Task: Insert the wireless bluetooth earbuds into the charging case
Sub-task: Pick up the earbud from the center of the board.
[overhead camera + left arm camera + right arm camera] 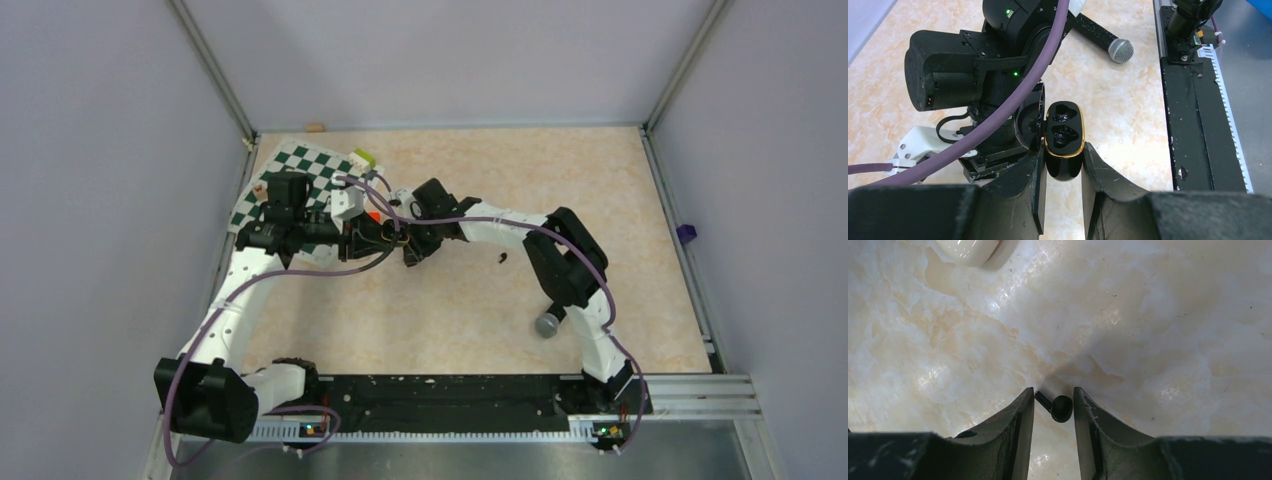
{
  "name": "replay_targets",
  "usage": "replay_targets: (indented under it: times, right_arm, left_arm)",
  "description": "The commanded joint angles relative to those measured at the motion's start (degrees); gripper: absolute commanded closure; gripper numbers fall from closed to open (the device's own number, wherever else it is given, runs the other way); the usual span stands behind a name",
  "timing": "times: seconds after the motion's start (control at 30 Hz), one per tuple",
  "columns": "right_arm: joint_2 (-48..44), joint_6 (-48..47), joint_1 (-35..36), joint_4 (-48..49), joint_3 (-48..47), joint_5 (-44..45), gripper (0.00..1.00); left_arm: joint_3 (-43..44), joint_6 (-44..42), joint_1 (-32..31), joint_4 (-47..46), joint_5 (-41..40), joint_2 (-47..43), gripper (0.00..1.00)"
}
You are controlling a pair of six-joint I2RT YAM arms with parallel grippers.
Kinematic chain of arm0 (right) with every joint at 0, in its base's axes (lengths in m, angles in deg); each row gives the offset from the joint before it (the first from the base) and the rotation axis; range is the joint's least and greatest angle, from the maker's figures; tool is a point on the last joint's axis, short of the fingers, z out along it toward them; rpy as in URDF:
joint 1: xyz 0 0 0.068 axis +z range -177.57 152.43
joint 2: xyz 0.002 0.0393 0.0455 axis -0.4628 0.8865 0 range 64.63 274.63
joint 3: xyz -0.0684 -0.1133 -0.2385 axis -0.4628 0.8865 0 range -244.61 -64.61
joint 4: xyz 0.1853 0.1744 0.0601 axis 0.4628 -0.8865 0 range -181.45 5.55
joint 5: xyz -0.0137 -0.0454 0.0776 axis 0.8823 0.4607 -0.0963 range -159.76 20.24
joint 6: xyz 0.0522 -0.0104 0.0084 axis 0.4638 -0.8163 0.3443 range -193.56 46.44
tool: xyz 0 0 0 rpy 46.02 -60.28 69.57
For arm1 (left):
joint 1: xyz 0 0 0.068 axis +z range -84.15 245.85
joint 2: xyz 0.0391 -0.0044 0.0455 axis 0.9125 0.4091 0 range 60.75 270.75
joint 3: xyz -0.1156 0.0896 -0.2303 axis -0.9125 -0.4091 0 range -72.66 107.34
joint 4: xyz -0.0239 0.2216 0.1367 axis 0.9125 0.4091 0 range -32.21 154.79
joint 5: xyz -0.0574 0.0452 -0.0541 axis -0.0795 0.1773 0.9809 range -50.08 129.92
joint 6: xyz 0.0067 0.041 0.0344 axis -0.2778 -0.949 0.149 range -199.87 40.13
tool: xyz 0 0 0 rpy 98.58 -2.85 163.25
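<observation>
one charging case [1064,137], lid open, is clamped in the left gripper's [1064,150] tight jaws. one earbud [1061,409] lies between the right gripper's [1053,392] narrowly parted jaws, on the marbled table [1173,315]. a tiny dark piece [500,257] lies well to the right, too small to identify. both arms bend inward, wrists nearly meeting.

The charging case [1064,135], a glossy black pill with a gold rim, is held well above the table [450,310]. It is pinched by the left gripper [1064,149], its lid swung open sideways and two dark wells facing up. One black, stemmed earbud [1058,408] lies crosswise between the right gripper's parted jaws. The second earbud [500,257] lies near the table's middle.
</observation>
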Motion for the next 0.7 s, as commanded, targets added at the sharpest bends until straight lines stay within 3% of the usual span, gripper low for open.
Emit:
replay_targets:
  times: [0.0, 0.47, 0.6, 0.67]
  right_arm:
    - [0.4, -1.4, 0.3, -6.5, 0.8, 3.0, 0.65]
    - [0.2, -5.4, 0.2, -10.3, 0.8, 2.7, 0.63]
    - [1.8, -4.2, 0.2, -9.3, 0.4, 0.3, 0.69]
    - [2.5, -3.9, 0.2, -9.1, -0.1, -0.6, 0.8]
  left_arm:
    - [-0.2, -0.7, 0.3, -1.0, 1.8, -1.0, 1.0]
    - [-0.3, -0.8, 0.2, -1.0, 2.2, -0.8, 1.0]
    - [-0.3, -0.7, 0.3, -1.0, 2.2, -0.9, 1.0]
    - [-0.3, -0.7, 0.3, -1.0, 2.1, -1.1, 1.0]
